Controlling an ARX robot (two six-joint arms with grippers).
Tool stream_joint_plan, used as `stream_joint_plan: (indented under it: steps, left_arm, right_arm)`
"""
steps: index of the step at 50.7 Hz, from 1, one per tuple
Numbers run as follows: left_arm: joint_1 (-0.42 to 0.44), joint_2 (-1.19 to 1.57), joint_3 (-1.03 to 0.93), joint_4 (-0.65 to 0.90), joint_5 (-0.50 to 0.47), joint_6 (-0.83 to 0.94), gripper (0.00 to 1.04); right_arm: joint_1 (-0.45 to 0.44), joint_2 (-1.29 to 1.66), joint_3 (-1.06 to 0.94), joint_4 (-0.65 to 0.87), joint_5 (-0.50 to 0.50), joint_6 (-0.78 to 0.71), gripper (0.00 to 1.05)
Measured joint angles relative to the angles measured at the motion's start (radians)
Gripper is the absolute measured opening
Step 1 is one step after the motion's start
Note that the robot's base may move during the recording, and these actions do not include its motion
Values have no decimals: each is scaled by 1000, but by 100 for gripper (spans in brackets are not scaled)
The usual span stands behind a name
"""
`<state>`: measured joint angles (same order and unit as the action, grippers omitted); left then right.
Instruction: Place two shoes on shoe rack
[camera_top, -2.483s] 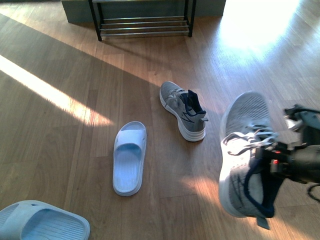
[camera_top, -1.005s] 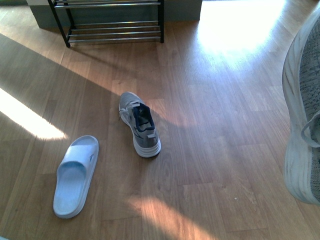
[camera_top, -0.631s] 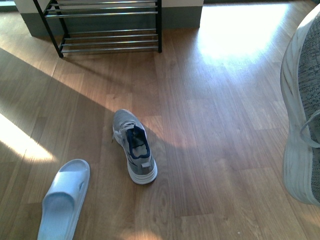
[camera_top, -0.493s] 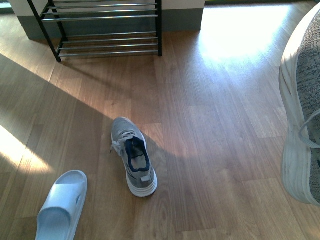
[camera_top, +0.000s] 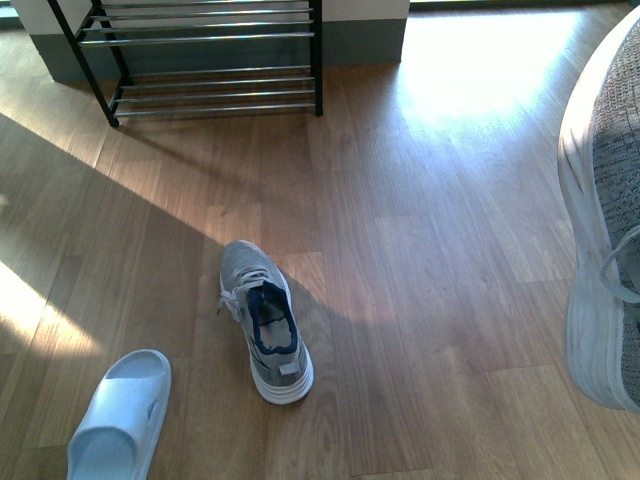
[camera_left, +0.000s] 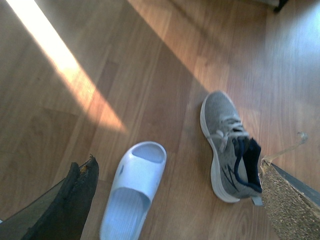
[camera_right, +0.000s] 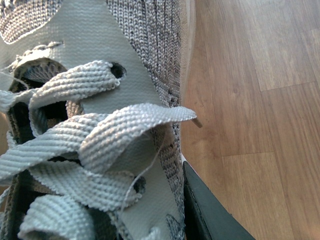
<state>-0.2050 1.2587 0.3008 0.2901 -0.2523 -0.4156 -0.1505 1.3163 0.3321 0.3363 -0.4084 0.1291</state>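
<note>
A grey knit sneaker (camera_top: 605, 240) with a white sole fills the right edge of the front view, held off the floor; my right gripper is shut on it. Its laces and knit upper (camera_right: 100, 115) fill the right wrist view, with one dark finger (camera_right: 210, 210) against its side. A second grey sneaker (camera_top: 266, 320) (camera_left: 229, 146) with navy lining stands on the wooden floor. A pale blue slide sandal (camera_top: 118, 420) (camera_left: 131, 190) lies near it. The shoe rack (camera_top: 205, 55), black frame and silver rods, stands at the back left. My left gripper (camera_left: 180, 210) hangs open above the floor between sandal and sneaker.
The rack stands against a grey-green base and white wall (camera_top: 360, 30). Bright sun patches fall on the wooden floor (camera_top: 450, 200) at the back right and at the far left.
The view has moved forward and swung: the rack now sits lower and larger, and the floor sneaker and sandal have slid toward the lower left. The held sneaker has moved to the right edge.
</note>
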Motion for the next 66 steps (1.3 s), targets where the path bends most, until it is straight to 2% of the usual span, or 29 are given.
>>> stream_joint_plan:
  steps: [8, 13, 20, 37, 54, 60, 63, 66]
  left_arm:
    - [-66, 552, 169, 169, 99, -44, 95]
    - [-115, 840, 313, 174, 140, -72, 95]
    - [-158, 1101, 505, 131, 179, -117, 95]
    - [-199, 1414, 903, -3, 245, -208, 95]
    - [-187, 1630, 1290, -187, 245, -248, 95]
    - [-185, 1677, 1353, -212, 246, -250, 95]
    - [-185, 1691, 1372, -222, 245, -251, 90]
    - [-185, 1709, 1398, -238, 240, -251, 79]
  right_arm:
    - [0, 0, 0, 0, 0, 0, 4]
    - [0, 0, 0, 0, 0, 0, 4]
    - [0, 0, 0, 0, 0, 0, 4]
    - [0, 0, 0, 0, 0, 0, 4]
    - [0, 0, 0, 0, 0, 0, 4]
    - [0, 0, 0, 0, 0, 0, 4]
    - [0, 0, 0, 0, 0, 0, 4]
    - [0, 0, 0, 0, 0, 0, 4]
